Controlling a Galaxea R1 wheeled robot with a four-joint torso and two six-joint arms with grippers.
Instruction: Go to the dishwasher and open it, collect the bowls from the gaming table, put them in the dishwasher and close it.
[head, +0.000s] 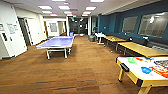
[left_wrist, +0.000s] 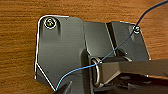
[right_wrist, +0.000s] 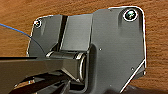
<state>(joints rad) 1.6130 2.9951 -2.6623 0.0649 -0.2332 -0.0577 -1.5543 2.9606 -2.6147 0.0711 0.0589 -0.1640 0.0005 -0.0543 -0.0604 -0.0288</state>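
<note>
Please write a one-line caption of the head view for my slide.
Games room: gaming table with green bowl and blue bowl at right, ping-pong table across the brown floor.

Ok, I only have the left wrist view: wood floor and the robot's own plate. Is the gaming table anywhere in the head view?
Observer: Yes. The gaming table is at the lower right of the head view, with a white top and yellow edging.
Operator: Bowls on it?
Observer: A green bowl and a blue bowl sit on its top, apart from each other.
Operator: Anything else ahead?
Observer: A table-tennis table stands further off, left of centre, on the wood floor.
</note>
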